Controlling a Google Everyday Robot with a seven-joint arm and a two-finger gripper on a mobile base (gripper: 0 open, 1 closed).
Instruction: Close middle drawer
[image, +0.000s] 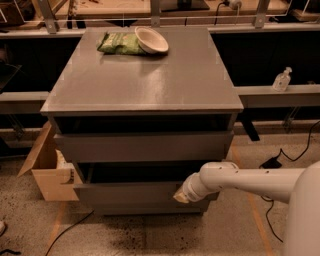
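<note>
No legible text, label, brand, number or sign noted.
- Green bag (121, 43) on cabinet top (145, 80): nothing readable.
- Bottle (282, 80) on right ledge: label not readable.
- Cardboard box (47, 172) left of cabinet: no marking made out.
- Gripper (181, 196) located at front of middle drawer (125, 193), right part; no marking read on it.

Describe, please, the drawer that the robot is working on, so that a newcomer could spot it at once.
Find the grey cabinet with a bowl on top. Three drawer fronts show on its face; the drawer is the middle one, with a dark gap above it. Unlike the upper front, it has the robot's tool at its right end.
</note>
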